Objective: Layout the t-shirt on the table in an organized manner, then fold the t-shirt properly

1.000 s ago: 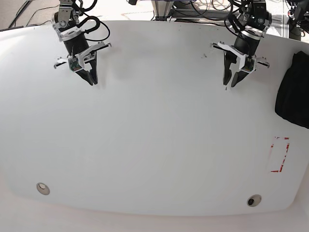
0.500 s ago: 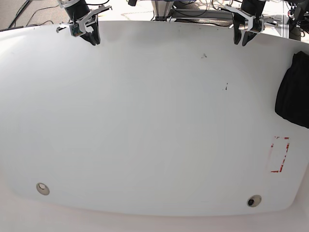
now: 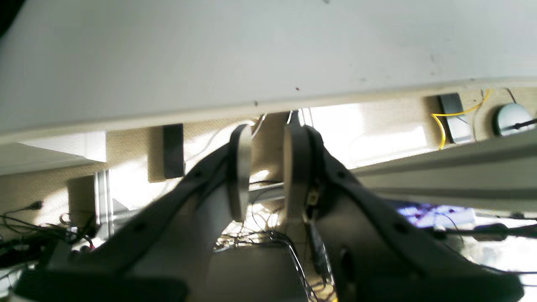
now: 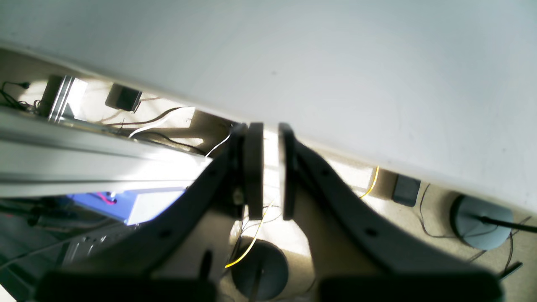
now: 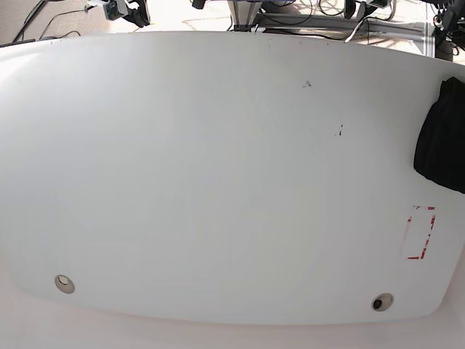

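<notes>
Risk of a missed grasp — t-shirt (image 5: 442,138) bunched at table (image 5: 218,182) edge, left gripper (image 3: 266,167) narrowly parted, right gripper (image 4: 268,167) nearly closed, both empty.

Beyond the far edge: tangled black cables (image 5: 305,9) on beige carpet (image 4: 356,174), plus a yellow wire (image 3: 457,113). Beside those, a silver aluminium rail (image 4: 84,163) and a round grey base (image 4: 480,224).
</notes>
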Controlling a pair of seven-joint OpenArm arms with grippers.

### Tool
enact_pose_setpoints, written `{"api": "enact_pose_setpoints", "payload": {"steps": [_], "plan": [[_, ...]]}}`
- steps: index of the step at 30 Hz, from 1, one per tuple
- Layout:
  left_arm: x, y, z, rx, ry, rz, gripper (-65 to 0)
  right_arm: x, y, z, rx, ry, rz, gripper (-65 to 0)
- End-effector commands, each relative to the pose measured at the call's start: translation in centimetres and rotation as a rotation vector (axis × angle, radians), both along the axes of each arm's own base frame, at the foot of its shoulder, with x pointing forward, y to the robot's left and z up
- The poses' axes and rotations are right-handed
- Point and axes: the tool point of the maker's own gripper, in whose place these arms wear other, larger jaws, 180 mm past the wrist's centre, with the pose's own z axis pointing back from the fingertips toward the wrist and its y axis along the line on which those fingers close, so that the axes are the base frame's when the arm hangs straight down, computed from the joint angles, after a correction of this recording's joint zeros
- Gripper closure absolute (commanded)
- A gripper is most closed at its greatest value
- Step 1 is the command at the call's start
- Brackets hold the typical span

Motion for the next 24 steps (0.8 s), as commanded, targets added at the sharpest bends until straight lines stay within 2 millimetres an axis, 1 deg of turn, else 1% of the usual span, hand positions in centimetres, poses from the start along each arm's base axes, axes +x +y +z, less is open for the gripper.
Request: {"api": "enact_pose_setpoints", "payload": {"steps": [1, 4, 6, 8, 9, 12, 13, 15, 17, 18, 20, 21, 23, 24], "plan": [[-1.1, -0.1, 0.7, -0.011, 0.010, 0.022, -12.1, -1.8, 0.1, 0.6, 0.021, 0.027, -0.003, -5.1], [-2.0, 0.0, 0.2, -0.012, 0.035, 0.045, -12.1, -3.1, 0.0, 0.5, 0.019, 0.063, 0.001, -5.1], [-3.0, 0.1, -0.4, -0.013, 0.068, 0.052, -12.1, -4.1, 0.0, 0.3, 0.022, 0.093, 0.007, -5.1], [-4.1, 0.4, -1.2, -0.012, 0.102, 0.060, -12.1, -5.5, 0.7, -0.3, 0.042, 0.133, 0.018, -5.1], [-4.4, 0.4, -1.5, -0.014, 0.113, 0.063, -12.1, -5.9, 0.8, -0.4, 0.047, 0.146, 0.024, -5.1], [-6.2, 0.5, -3.1, -0.020, 0.171, 0.079, -12.1, -7.9, 1.1, -1.4, 0.061, 0.210, 0.053, -5.1], [-6.5, 0.6, -3.5, -0.021, 0.181, 0.084, -12.1, -8.3, 1.2, -1.7, 0.064, 0.224, 0.055, -5.1], [-7.0, 0.4, -4.9, -0.035, 0.203, 0.096, -12.1, -9.9, 1.1, -2.6, 0.069, 0.273, 0.048, -5.1], [-7.6, 0.4, -6.2, -0.044, 0.229, 0.109, -12.1, -10.9, 1.0, -3.4, 0.071, 0.305, 0.041, -5.1], [-7.7, 0.5, -6.5, -0.044, 0.234, 0.111, -12.1, -11.3, 0.9, -3.6, 0.068, 0.316, 0.039, -5.1], [-8.5, 0.8, -8.5, -0.051, 0.269, 0.137, -12.1, -11.6, 0.6, -5.0, 0.069, 0.337, 0.025, -5.1], [-8.7, 0.8, -8.9, -0.054, 0.277, 0.141, -12.1, -11.7, 0.7, -5.4, 0.071, 0.343, 0.025, -5.1], [-9.1, 1.0, -10.5, -0.059, 0.302, 0.158, -12.1, -12.7, 0.9, -7.0, 0.079, 0.385, 0.027, -5.1], [-8.9, 1.1, -11.0, -0.059, 0.305, 0.159, -12.1, -13.0, 0.9, -7.5, 0.083, 0.397, 0.024, -5.1]]}}
